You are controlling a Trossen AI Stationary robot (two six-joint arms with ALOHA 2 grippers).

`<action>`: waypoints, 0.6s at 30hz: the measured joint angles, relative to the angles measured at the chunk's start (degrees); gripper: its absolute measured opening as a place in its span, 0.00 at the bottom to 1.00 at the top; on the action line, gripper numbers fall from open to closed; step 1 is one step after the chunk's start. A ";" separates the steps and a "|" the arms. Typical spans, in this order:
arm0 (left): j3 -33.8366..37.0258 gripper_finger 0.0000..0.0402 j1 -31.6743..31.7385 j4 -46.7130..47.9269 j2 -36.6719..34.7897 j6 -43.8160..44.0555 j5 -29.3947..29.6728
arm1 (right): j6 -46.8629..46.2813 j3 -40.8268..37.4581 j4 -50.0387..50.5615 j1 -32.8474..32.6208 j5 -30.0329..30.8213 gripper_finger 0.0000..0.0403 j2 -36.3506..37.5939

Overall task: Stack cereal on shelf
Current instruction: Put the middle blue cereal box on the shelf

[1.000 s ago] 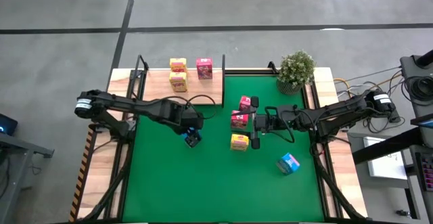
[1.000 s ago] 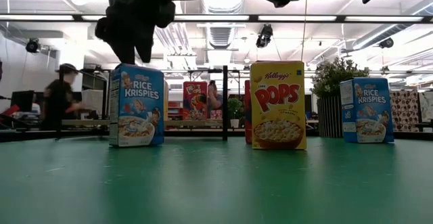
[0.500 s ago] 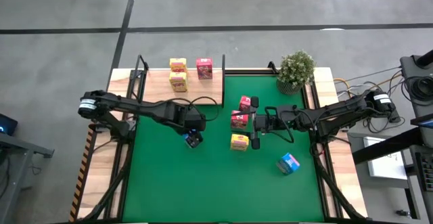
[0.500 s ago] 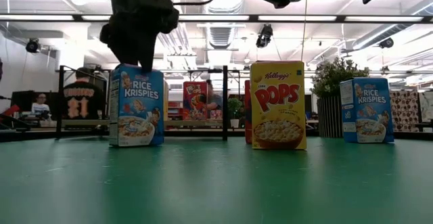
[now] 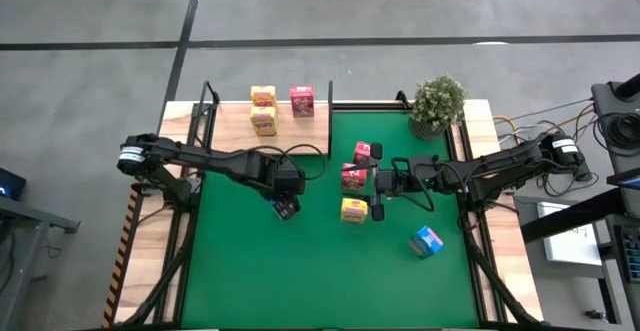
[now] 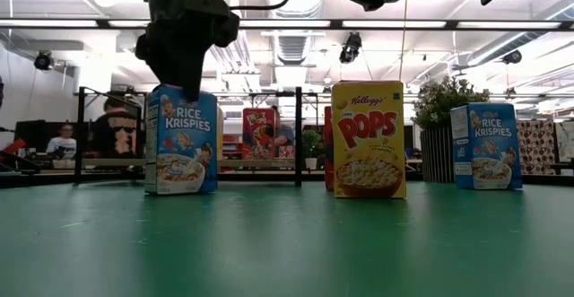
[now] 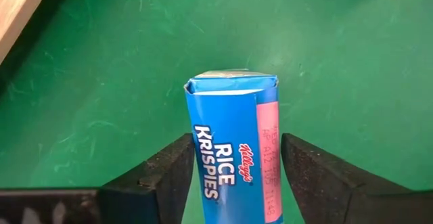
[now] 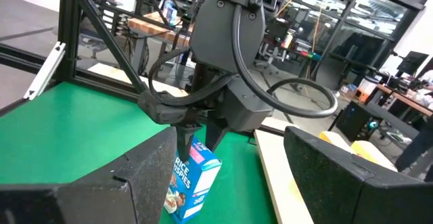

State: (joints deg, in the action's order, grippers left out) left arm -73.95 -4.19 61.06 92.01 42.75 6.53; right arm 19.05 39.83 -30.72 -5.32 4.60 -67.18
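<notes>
A blue cereal box (image 5: 285, 208) (image 6: 181, 140) stands upright on its base on the green mat. My left gripper (image 7: 237, 139) (image 6: 184, 82) comes down over its top and is shut on it. My right gripper (image 5: 377, 191) hangs level and open above the mat's middle, beside two pink boxes (image 5: 352, 177) and a yellow one (image 5: 352, 210). The shelf (image 5: 230, 136) at the far left carries two yellow boxes (image 5: 263, 121) and a pink one (image 5: 302, 101). A second blue box (image 5: 427, 241) stands nearer the right edge. My left gripper pinches the blue box near its top (image 7: 203, 158), one finger on the printed front face and one on the back face. The fingers (image 7: 162, 176) point steeply down from above. The box stays upright with its base on the mat.
A potted plant (image 5: 437, 104) stands at the far right corner. Black upright posts (image 5: 210, 96) rise at the shelf's ends. The nearest part of the mat (image 5: 300, 281) carries nothing. People show in the room behind the table.
My left gripper's fingers have drawn together around the top of the blue box. The box stands where it was.
</notes>
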 joint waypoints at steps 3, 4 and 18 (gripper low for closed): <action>0.00 0.47 0.00 0.00 0.00 -0.23 -0.01 | 0.01 0.00 0.00 0.00 0.00 0.65 0.00; 0.00 0.46 0.00 0.00 0.00 -0.25 -0.01 | 0.02 0.00 0.00 0.00 0.00 0.65 0.00; -0.76 0.40 0.00 0.74 -0.02 -1.44 -0.05 | 0.04 0.00 0.00 0.00 0.00 0.65 0.00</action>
State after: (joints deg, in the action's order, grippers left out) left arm -74.71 -4.19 61.80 91.98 41.31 6.48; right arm 19.09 39.83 -30.72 -5.32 4.60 -67.18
